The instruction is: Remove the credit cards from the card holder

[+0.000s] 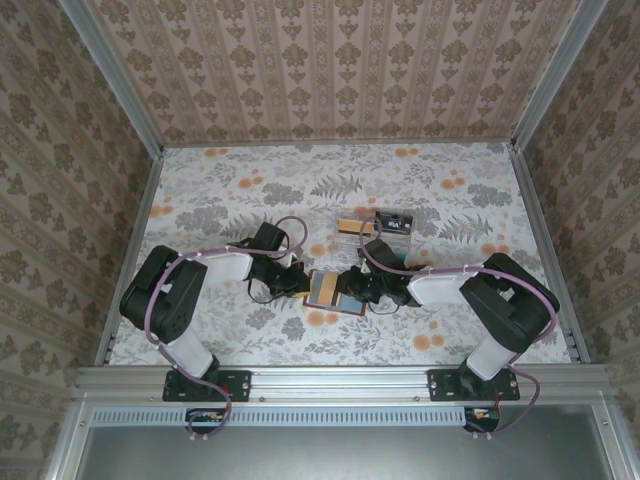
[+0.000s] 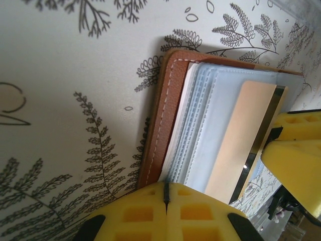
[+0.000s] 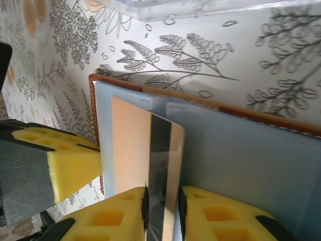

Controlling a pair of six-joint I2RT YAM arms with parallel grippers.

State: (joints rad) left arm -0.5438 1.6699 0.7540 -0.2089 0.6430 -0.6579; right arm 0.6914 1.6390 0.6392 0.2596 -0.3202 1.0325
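Observation:
The brown leather card holder point(image 1: 322, 291) lies open on the table between both arms, its light blue-grey lining up. My left gripper point(image 2: 166, 187) is shut on the left edge of the card holder point(image 2: 165, 110), by the brown rim and the stacked sleeves. A tan credit card point(image 3: 130, 145) with a dark stripe sticks out of a sleeve of the card holder point(image 3: 241, 160). My right gripper point(image 3: 163, 206) is open by a narrow gap, and the card's striped end lies in that gap. The same card point(image 2: 235, 140) shows in the left wrist view.
A clear plastic tray point(image 1: 398, 237) stands just beyond the holder with a tan card point(image 1: 352, 224) and a dark card point(image 1: 392, 219) in it. Its edge point(image 3: 200, 7) is close above the holder. Metal rails and patterned walls border the floral table.

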